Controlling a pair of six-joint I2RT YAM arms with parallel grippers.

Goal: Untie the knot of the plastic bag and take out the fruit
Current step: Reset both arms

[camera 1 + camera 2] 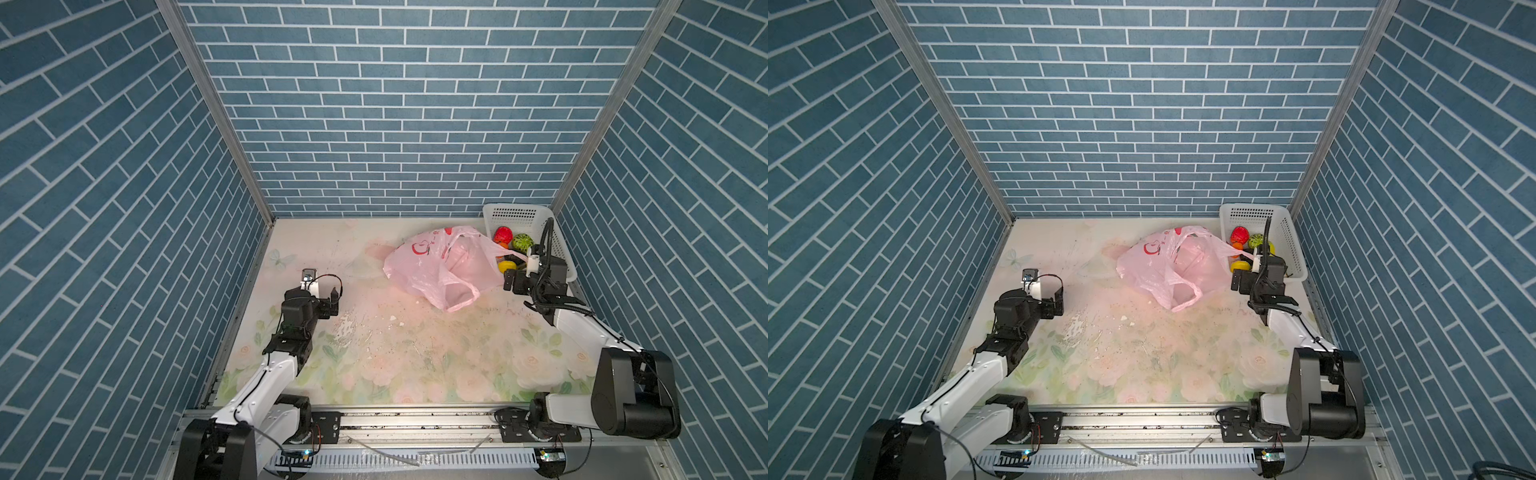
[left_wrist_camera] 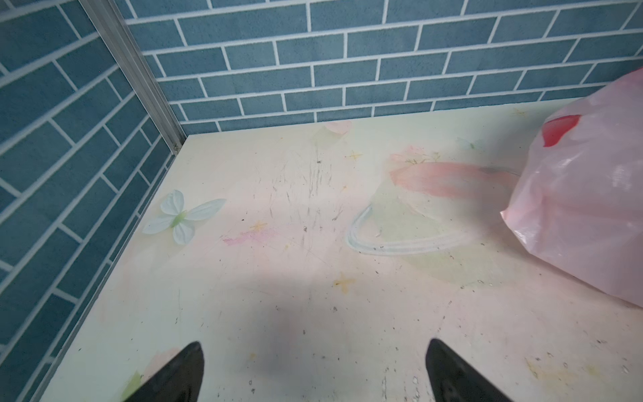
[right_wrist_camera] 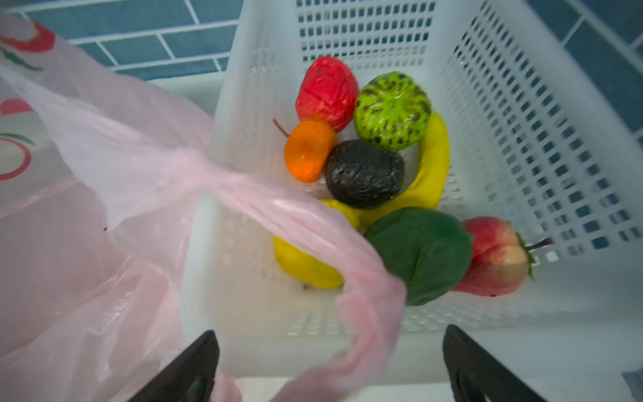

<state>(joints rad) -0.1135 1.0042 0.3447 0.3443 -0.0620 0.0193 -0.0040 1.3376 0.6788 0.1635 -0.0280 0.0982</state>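
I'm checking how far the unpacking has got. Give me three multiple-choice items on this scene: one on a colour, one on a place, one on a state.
1. What colour is the plastic bag?
A) blue B) pale pink C) black

2. Where does the fruit lie?
A) in the white basket B) inside the plastic bag C) under the plastic bag

3. How does the right gripper stand?
A) shut on a bag handle B) shut on a fruit C) open

Answers:
1 B: its film is pale pink with red prints.
2 A: every fruit in view sits between the basket's walls.
3 C: its two fingers stand wide apart in the right wrist view.
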